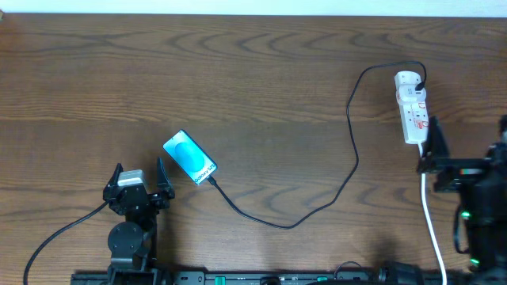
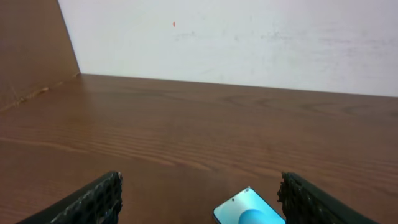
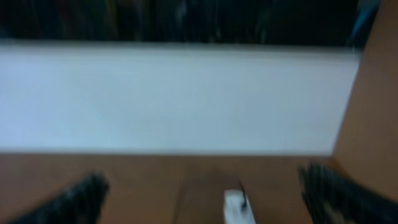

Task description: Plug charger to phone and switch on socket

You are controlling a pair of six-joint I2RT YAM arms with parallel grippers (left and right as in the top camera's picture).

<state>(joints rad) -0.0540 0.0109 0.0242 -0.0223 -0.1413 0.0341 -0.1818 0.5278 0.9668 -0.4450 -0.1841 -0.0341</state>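
The phone (image 1: pixel 190 158) lies flat and at an angle on the table, left of centre. The black charger cable (image 1: pixel 348 178) runs from the phone's lower right end in a long loop up to the top of the white socket (image 1: pixel 412 107) at the right. The cable's tip meets the phone's end. My left gripper (image 1: pixel 139 176) is open and empty, just left of and below the phone. In the left wrist view the phone (image 2: pixel 249 211) shows near the right finger of the gripper (image 2: pixel 199 208). My right gripper (image 1: pixel 467 138) is open and empty beside the socket's lower end. The blurred right wrist view shows the socket (image 3: pixel 235 208) between its fingers (image 3: pixel 208 199).
The socket's white cord (image 1: pixel 432 222) runs down along the right arm to the table's front edge. A white wall (image 2: pixel 236 43) stands behind the wooden table (image 1: pixel 261 95).
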